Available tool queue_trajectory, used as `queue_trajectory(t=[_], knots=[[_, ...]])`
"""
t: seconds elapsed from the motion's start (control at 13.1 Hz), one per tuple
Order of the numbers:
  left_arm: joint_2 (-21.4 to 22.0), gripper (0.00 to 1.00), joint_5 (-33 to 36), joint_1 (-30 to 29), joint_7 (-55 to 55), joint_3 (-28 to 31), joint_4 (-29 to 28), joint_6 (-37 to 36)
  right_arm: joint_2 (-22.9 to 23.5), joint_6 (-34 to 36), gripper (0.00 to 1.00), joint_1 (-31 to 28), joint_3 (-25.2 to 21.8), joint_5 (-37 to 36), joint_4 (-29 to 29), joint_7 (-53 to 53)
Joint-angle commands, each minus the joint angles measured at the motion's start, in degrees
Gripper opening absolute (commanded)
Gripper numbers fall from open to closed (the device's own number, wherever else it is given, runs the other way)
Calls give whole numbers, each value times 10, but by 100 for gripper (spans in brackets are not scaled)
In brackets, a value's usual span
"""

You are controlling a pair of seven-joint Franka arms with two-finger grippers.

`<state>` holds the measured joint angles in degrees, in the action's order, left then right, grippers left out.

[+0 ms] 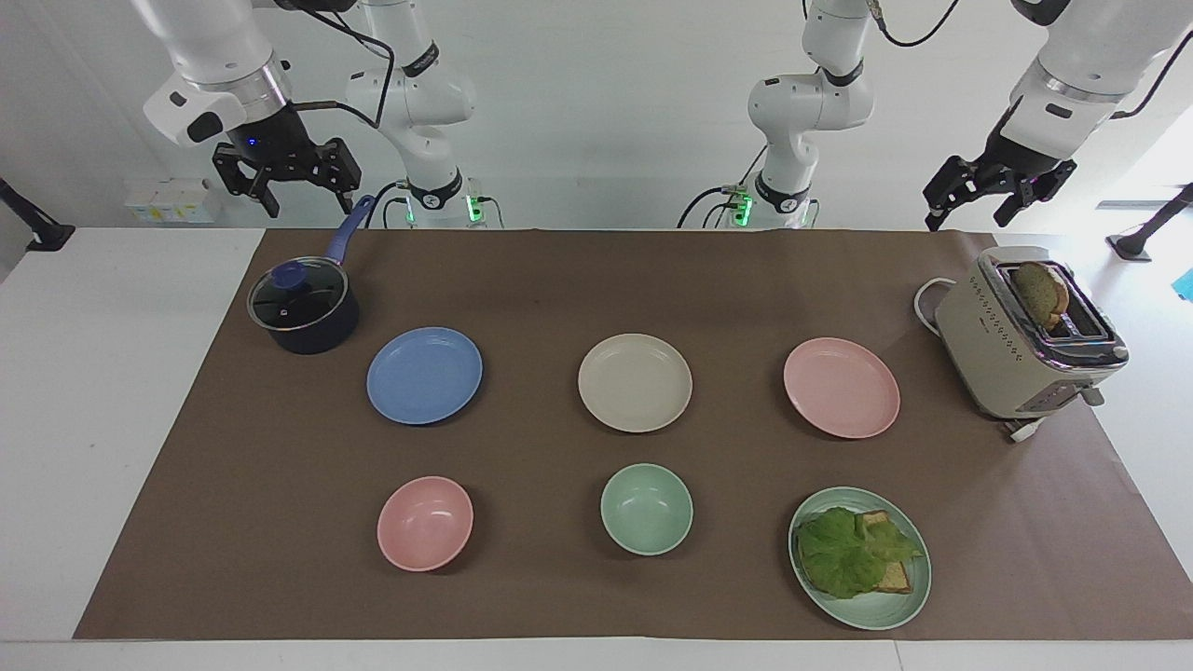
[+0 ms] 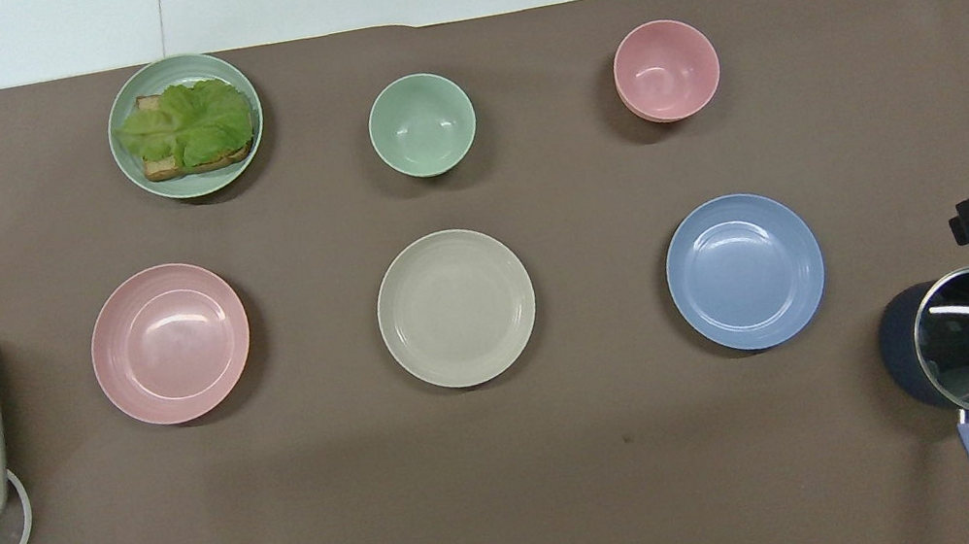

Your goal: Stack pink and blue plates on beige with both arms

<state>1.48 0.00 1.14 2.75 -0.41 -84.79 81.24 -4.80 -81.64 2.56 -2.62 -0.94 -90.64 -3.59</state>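
Note:
Three equal plates lie in a row across the brown mat. The beige plate [image 1: 635,382] [image 2: 456,307] is in the middle. The blue plate [image 1: 424,375] [image 2: 745,271] lies toward the right arm's end and the pink plate [image 1: 841,387] [image 2: 170,343] toward the left arm's end. All three are bare and apart from each other. My right gripper [image 1: 308,200] hangs open in the air above the saucepan, holding nothing. Above the toaster's end of the table, my left gripper [image 1: 969,216] is raised and open, also with nothing in it.
A dark saucepan [image 1: 303,308] with a glass lid stands beside the blue plate, nearer the robots. A beige toaster [image 1: 1025,340] holding bread stands beside the pink plate. Farther from the robots sit a pink bowl [image 1: 425,522], a green bowl [image 1: 646,509] and a green plate [image 1: 909,601] with lettuce and toast.

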Motion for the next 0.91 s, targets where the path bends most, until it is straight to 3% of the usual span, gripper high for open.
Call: queue_trajectory(t=[0.0,0.15,0.46,0.68,0.84], knots=[[17,100,8,3,-3,0,-16,5,-14,-2,100,-6,1,13,-16,10],[22,100,7,-5,-1,1,-43,20,-14,-2,100,-6,1,13,-16,9],[34,100,6,-10,-5,5,-243,208,-14,-2,100,-6,1,13,-16,9],[-3,100,6,-46,-6,3,-295,289,-14,-2,100,-6,1,13,-16,10],[-56,100,6,-53,-1,3,-316,353,-14,-2,100,-6,1,13,-16,9]])
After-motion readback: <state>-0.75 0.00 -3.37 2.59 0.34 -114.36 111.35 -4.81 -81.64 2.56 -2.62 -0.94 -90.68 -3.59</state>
